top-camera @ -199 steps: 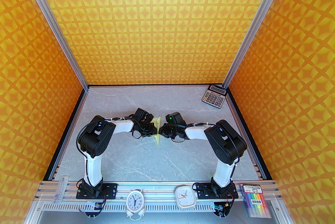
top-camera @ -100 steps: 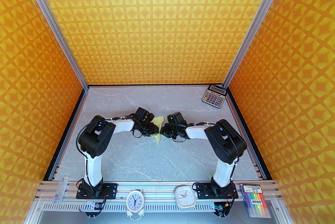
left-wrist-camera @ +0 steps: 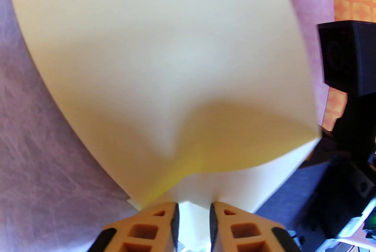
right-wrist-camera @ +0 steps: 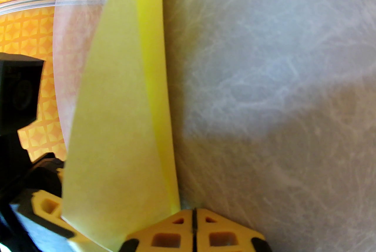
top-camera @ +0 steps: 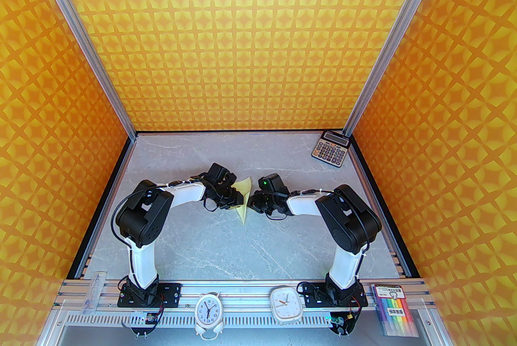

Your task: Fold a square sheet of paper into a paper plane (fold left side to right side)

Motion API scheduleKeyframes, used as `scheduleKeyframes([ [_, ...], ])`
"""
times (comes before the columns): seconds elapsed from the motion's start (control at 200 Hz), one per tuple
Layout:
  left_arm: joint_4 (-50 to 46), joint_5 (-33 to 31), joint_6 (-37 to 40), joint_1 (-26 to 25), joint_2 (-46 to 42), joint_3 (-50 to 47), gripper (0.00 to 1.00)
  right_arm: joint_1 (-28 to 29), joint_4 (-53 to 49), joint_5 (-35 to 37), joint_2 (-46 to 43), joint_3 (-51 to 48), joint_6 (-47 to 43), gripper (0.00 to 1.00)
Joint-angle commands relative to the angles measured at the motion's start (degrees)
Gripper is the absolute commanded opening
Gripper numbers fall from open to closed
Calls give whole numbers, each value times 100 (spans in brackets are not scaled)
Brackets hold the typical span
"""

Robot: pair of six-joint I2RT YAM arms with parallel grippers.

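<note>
Fold of the left side toward the right, in progress. The square sheet of paper (top-camera: pixel 243 193), already partly creased, lies on the counter (top-camera: pixel 210 247) between the two sets of jaws, with one broad flap (left-wrist-camera: pixel 164 53) rising and bowing directly ahead of the left jaws. The left jaws stand narrowly parted, a pale edge of the sheet lying in the gap between the pads (left-wrist-camera: pixel 175 221); the gap looks too wide for a pinch on such thin paper, so the flap is judged to be free. The right jaws are closed tip to tip, with the sheet's layered edge (right-wrist-camera: pixel 152 98) just to their left; whether they nip or merely press beside it cannot be told. To do this step well, the left jaws should close on the flap's free edge near its middle, not at a corner, so that the flap travels flat and does not twist. It should then be carried in a low arc toward the right jaws until its edge meets the edge lying there. The right jaws are best kept down as an anchor, since a light sheet is likely to slide on a smooth counter. Release should come only when the edges are matched, and the fold line should then be pressed, because the bowed flap will probably spring up otherwise.
</note>
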Motion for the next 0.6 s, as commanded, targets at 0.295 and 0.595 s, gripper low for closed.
scheduleKeyframes([
  [0.295, -315, -97, 424, 246, -341, -141, 16, 54, -184, 141, -37, -92, 5, 8],
  [0.595, -197, -97, 347, 194, -357, -427, 10, 54, -185, 117, -7, -60, 10, 8],
])
